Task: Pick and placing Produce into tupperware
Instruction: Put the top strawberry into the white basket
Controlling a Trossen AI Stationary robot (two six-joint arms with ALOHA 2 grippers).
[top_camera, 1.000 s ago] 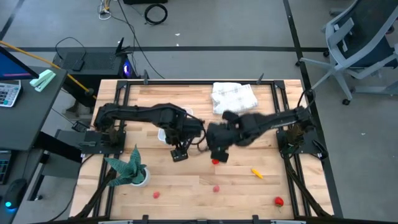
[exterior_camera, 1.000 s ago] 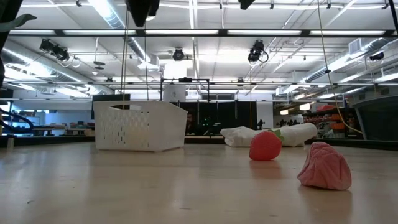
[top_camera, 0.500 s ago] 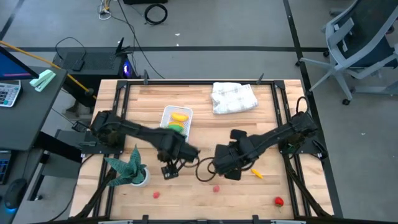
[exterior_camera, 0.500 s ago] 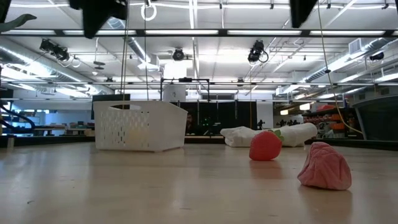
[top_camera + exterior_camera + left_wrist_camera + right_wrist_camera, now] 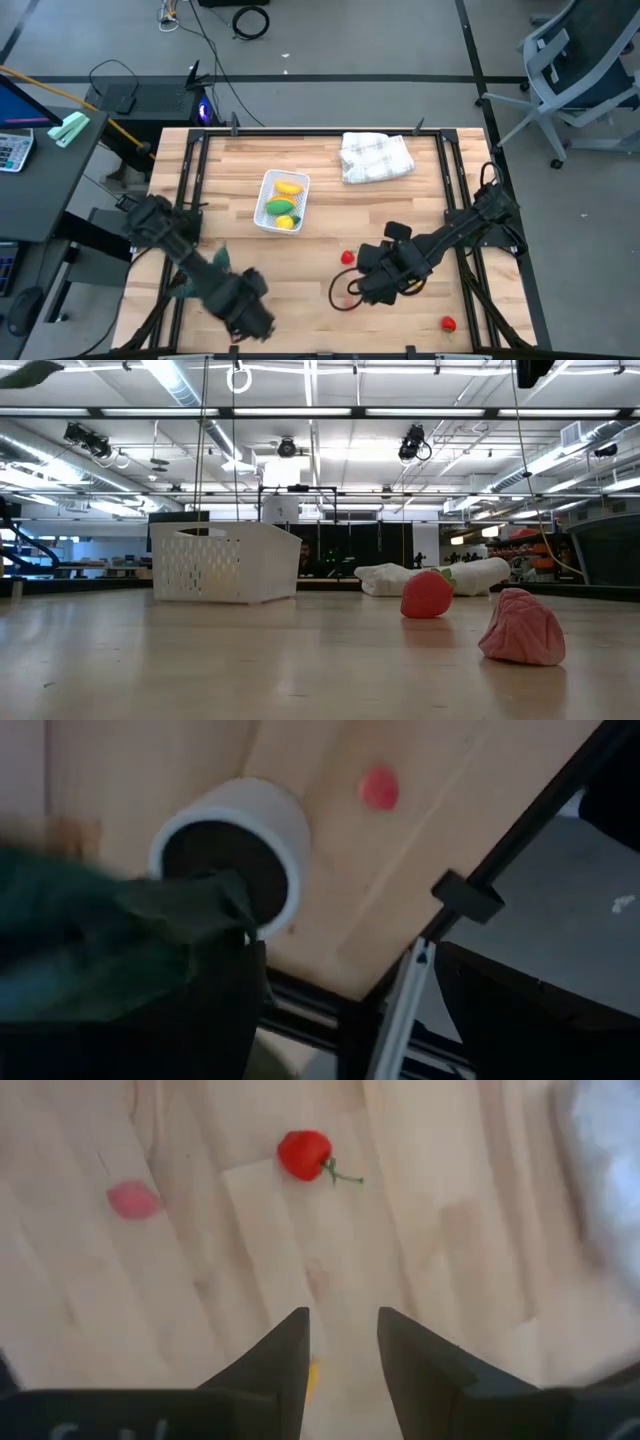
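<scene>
Arms have both pulled away from the middle in the last second, uncovering the container (image 5: 304,182). It sits on the surface (image 5: 330,215) left of centre, with a banana (image 5: 289,187) and a green piece (image 5: 280,207) inside.

My left gripper (image 5: 252,318) has swung to the front-left corner beside the potted plant (image 5: 120,910). Its fingers are spread wide, and I can see nothing in them.

My right gripper (image 5: 372,285) has dropped toward the front right. Its fingers stand narrowly apart around nothing, just beside a red piece (image 5: 347,258) and a pink piece (image 5: 132,1199).

I judge that the last drop is done and the next pick falls to the right arm.
</scene>
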